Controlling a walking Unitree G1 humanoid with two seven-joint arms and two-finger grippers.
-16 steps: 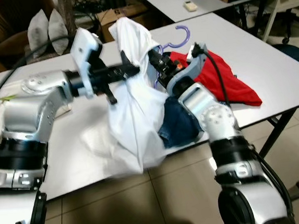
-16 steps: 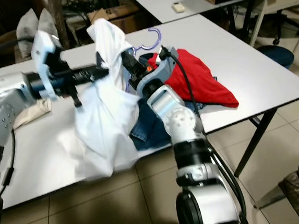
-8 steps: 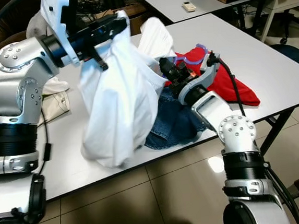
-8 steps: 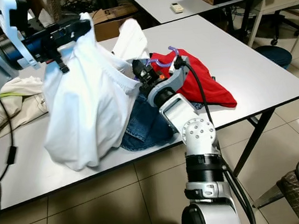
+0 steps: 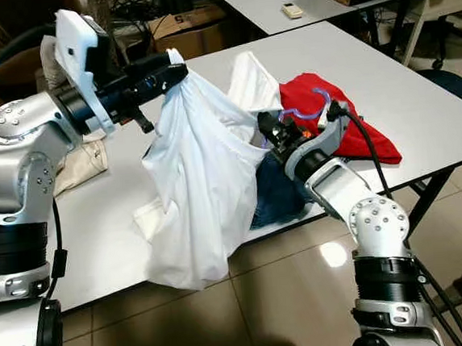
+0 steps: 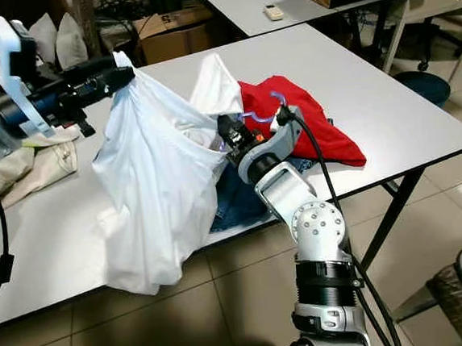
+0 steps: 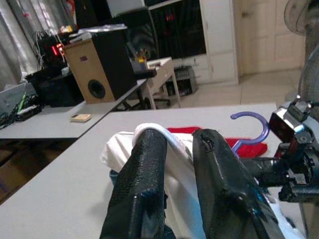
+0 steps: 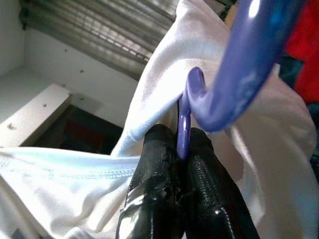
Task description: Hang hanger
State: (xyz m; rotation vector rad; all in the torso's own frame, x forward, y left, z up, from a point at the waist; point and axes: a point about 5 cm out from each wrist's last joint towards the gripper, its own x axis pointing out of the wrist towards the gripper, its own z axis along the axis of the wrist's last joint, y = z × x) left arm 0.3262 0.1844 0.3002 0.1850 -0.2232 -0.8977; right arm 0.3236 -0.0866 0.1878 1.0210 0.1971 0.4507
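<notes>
- The white table [image 5: 417,84] is the landmark: a broad top standing on a tiled floor [image 5: 290,297], its near edge facing the robot.
- A white shirt [image 5: 204,191] is the biggest thing over the table. It is lifted above the table's near half, and its lower folds hang down past the near edge.
- A red garment [image 5: 356,125] lies flat on the table, right of the shirt and toward the table's right corner.
- A blue denim garment [image 5: 278,197] lies bunched at the table's near edge, between the shirt and the red garment and partly under the shirt.
- A beige cloth [image 5: 81,166] lies on the table's left part, behind the left arm.
- The left gripper [image 5: 174,63] is raised above the table's left half; its two black fingers are pinched on a fold of the shirt, which hangs from them.
- The right gripper [image 5: 269,129] is low over the middle of the table, at the shirt's neck opening; its fingers are clamped tight on the thin stem of the purple hanger [image 8: 239,74].
- The hanger's hook [image 5: 316,105] sticks up above the red garment, just behind the right wrist; the rest of the hanger is hidden in the white cloth.
</notes>
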